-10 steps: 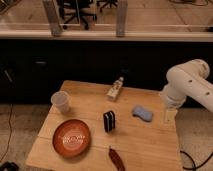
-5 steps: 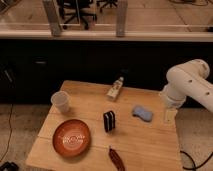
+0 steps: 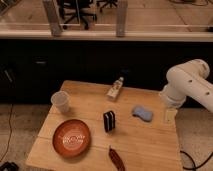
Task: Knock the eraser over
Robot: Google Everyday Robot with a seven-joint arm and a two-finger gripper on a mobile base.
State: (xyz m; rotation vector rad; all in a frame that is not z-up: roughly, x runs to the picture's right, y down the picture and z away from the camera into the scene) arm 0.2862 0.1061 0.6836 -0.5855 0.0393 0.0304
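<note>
eraser [image 3: 109, 121] stands upright just right of the red plate [image 3: 72, 138]. gripper [image 3: 170, 116] hangs well to the plate's right, apart from the eraser; whether it is spread or closed, i cannot tell.

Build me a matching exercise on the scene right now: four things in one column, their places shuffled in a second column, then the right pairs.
Column one:
1. eraser
2. cup
3. light-blue pad
4. gripper

Column two:
A. at the right edge of the table, just right of the pad
B. on the left side, behind the orange plate
C. standing upright near the middle of the table
D. lying between the eraser and the gripper

Pairs: 1-C, 2-B, 3-D, 4-A.
</note>
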